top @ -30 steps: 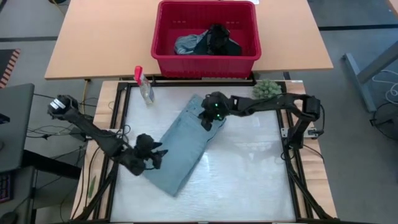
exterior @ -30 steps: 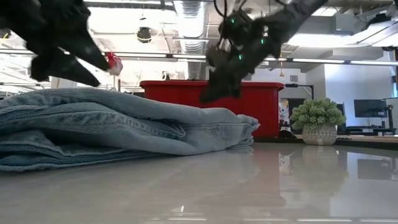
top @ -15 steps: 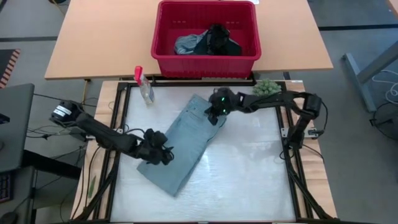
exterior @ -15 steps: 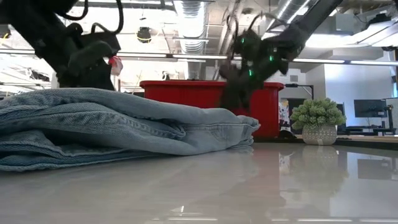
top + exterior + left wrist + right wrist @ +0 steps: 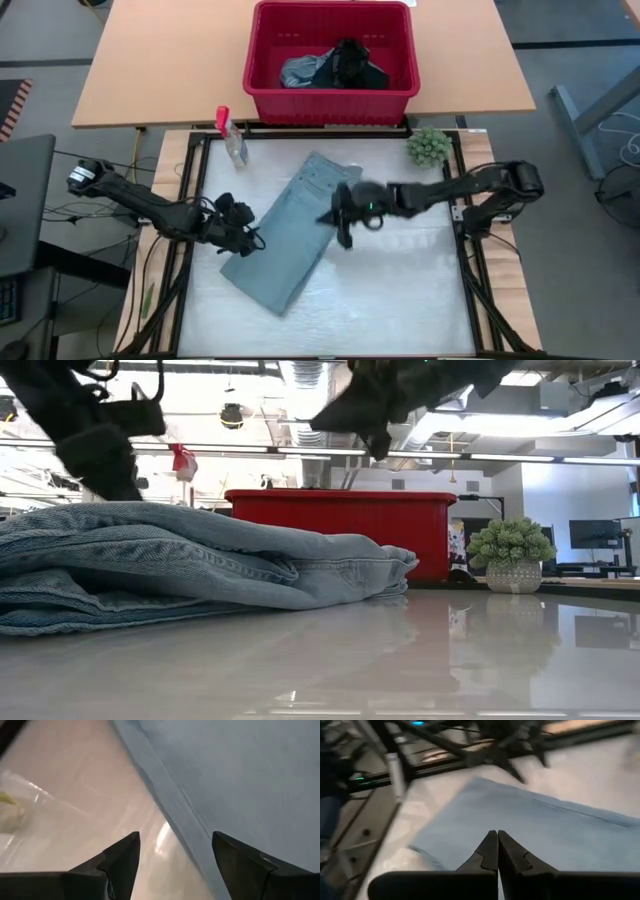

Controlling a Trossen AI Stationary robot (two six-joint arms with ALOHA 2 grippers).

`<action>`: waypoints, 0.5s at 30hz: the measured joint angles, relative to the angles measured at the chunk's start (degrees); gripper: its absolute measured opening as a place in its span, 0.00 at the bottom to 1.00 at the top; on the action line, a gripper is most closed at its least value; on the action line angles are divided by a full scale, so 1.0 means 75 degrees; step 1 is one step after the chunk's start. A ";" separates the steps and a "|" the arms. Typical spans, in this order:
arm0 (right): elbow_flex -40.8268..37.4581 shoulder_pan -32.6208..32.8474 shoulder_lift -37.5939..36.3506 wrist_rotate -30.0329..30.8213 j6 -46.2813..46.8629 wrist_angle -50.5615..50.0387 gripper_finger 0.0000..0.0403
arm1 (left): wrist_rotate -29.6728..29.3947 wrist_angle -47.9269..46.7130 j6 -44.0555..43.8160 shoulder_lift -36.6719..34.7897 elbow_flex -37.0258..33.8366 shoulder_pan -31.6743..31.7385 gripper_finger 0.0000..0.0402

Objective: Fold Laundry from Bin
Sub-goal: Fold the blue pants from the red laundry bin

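A: Where's the laundry rn?

B: One piece, the folded jeans (image 5: 291,232), lies diagonal on the white surface (image 5: 400,290) in front of the bin (image 5: 331,100). More clothes (image 5: 330,68) are in the bin, a grey-blue piece and a black one.

A: And your fingers?

B: My left fingers (image 5: 240,232) are spread open w/ nothing in them, right at the jeans' left long edge; the left wrist view shows that edge running between the two tips. My right fingers (image 5: 343,222) are pinched shut on nothing, hovering above the cloth near its right long edge. The low view shows them well clear of the denim.

A: So what's the step?

B: Prob the next fold, or squaring the piece up; can't say which for sure.

A: How'd you do it well?

B: Get the left fingers low, one tip under the edge and one over, so I catch all layers, not just the top one. The right ones would need to open before they come down. Denim's stiff and heavy, so lift both sides together, carry the fold flat, then press the crease. Keep clear of the spray bottle (image 5: 233,137) and the green plant (image 5: 428,146).
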 joint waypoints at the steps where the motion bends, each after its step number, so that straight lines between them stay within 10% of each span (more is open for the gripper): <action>1: 0.0000 0.0173 0.0070 -0.0009 0.0000 0.0174 0.07 | 0.0174 -0.0091 0.0172 -0.0001 0.0000 0.0000 0.59; 15: 0.0477 0.1530 0.1285 0.0069 0.0012 0.1156 0.09 | 0.3678 -0.0105 0.2644 -0.0585 0.0396 -0.0612 0.59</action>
